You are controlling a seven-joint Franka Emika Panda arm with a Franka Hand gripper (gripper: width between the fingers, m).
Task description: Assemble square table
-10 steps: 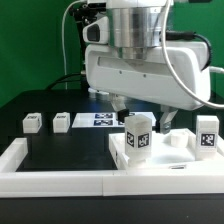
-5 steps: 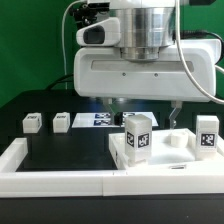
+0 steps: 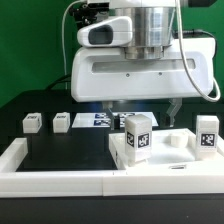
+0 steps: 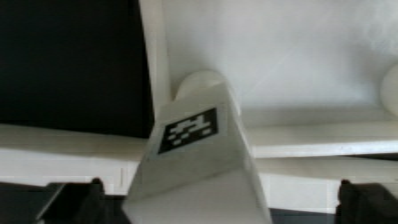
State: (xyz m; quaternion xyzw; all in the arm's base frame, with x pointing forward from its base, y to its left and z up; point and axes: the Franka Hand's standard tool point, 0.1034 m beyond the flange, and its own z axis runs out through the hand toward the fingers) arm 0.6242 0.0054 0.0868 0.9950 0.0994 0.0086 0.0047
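Observation:
The white square tabletop (image 3: 150,160) lies at the front right, against the border wall. One tagged leg (image 3: 137,134) stands upright on it, and a second tagged leg (image 3: 207,135) stands at its right edge. Two loose leg blocks (image 3: 32,121) (image 3: 61,121) lie at the exterior view's left. My gripper (image 3: 143,108) hovers just behind and above the nearer upright leg. In the wrist view the gripper (image 4: 219,196) is open. Its dark fingertips (image 4: 75,200) stand wide apart on either side of that leg (image 4: 199,150) without touching it. The tabletop (image 4: 302,70) lies beneath.
The long white U-shaped border wall (image 3: 40,178) runs along the front and the exterior view's left. The marker board (image 3: 100,120) lies flat behind, partly hidden by the robot hand. The big white hand body (image 3: 140,70) blocks the view of the table's middle back.
The hand has turned in place over the nearer upright leg. The legs and the tabletop have not moved.

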